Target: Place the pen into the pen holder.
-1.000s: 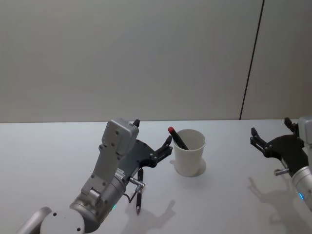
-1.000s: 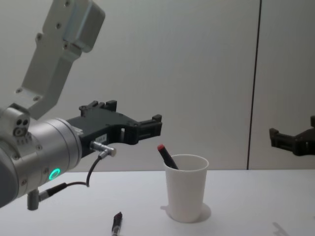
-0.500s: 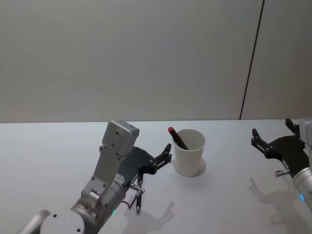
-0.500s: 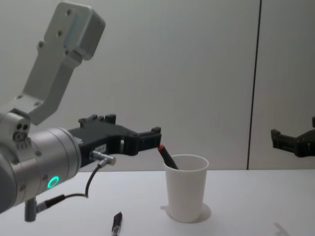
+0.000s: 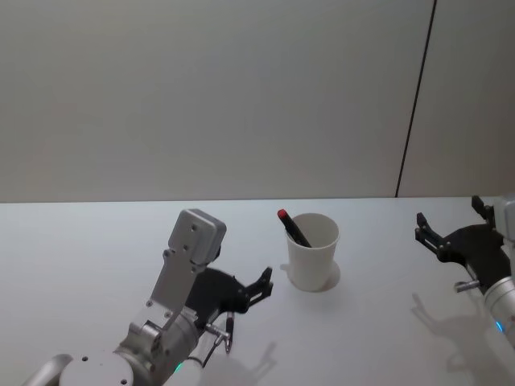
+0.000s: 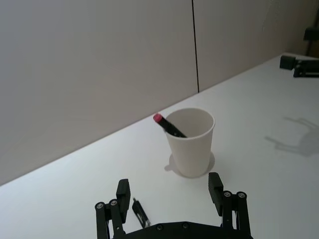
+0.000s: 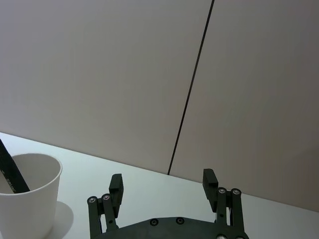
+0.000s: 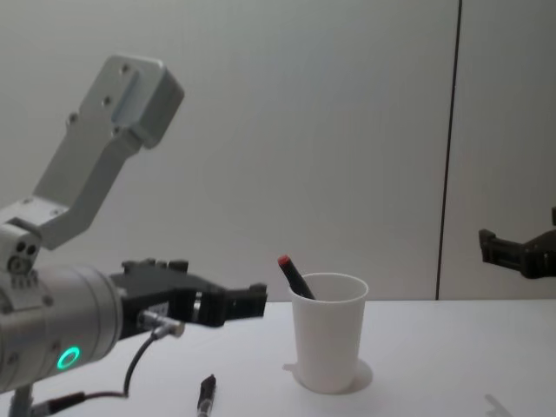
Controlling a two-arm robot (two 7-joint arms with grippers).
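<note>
Hovering open, left end effector (image 5: pixel 261 287) hangs near a dark pen (image 5: pixel 228 331) lying on the white desk (image 5: pixel 80 257); red-capped black pen (image 5: pixel 292 227) leans inside tapered white paper cup (image 5: pixel 313 256); right end effector (image 5: pixel 447 211) open, far right.

Head view: I look from high up, forward and down over the table (image 5: pixel 72 241) to the wall (image 5: pixel 201 88). Chest view: I sit lower, about level with the pen holder (image 8: pixel 328 334), seen side-on and nearer. Left wrist view: I look past the left gripper (image 6: pixel 169 184) at the pen holder, close by. Right wrist view: past the right gripper (image 7: pixel 162 178), pen holder partly in frame. Every view shares pen holder and wall.
</note>
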